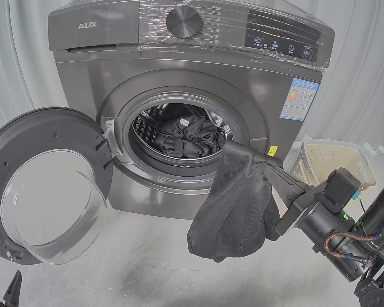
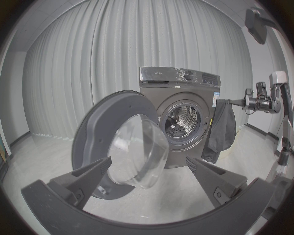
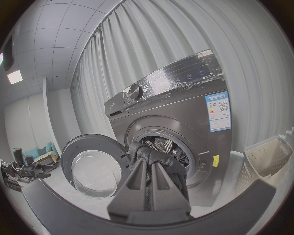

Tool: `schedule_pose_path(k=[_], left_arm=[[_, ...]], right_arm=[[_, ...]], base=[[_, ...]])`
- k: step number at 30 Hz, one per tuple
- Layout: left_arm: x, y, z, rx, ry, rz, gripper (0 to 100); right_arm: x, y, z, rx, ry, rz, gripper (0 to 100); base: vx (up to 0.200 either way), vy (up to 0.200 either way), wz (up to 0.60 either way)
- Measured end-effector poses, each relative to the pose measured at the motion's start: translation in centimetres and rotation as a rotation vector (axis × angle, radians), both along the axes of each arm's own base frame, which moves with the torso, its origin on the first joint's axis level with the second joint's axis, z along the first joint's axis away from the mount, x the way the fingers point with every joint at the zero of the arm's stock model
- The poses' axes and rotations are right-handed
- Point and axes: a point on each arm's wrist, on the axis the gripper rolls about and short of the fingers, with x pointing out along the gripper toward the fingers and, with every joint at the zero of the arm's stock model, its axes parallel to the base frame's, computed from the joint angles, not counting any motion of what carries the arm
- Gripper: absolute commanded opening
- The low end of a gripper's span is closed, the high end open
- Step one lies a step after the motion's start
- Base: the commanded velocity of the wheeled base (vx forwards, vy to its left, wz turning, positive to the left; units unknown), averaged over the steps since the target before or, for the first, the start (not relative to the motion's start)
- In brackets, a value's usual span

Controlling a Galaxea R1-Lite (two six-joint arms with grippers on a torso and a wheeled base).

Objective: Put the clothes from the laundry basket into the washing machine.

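Pale curtains hung behind the washing machine, its door swung wide. Dark clothes already lay in the drum. The right gripper was clamped on another dark garment hanging just outside it — not yet in. The laundry basket looked empty — probably the last piece. The left gripper gaped, idle.

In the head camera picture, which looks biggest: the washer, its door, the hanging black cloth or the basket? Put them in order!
1. Washer
2. Door, though it swings nearer the camera, which makes it look bigger
3. Cloth
4. Basket, partly hidden, so its true size is unsure
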Motion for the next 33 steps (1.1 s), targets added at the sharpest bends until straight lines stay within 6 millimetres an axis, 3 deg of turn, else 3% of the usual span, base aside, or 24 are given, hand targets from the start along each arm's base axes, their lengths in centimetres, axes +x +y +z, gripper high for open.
schedule_pose_path(k=[14,23,33], left_arm=[[-0.1,-0.1,0.5,0.1,-0.031,-0.056,100],[-1.3,-0.7,6.8,0.052,-0.168,-0.3,100],[3.3,-1.3,10.8,0.01,0.004,-0.634,100]], right_arm=[[0.4,3.0,0.3,0.046,0.001,0.068,0],[0.6,3.6,0.5,0.068,0.002,0.073,0],[1.2,4.2,0.9,0.086,-0.009,0.072,0]], base=[[0.0,0.0,0.0],[0.0,0.0,0.0],[0.0,0.0,0.0]])
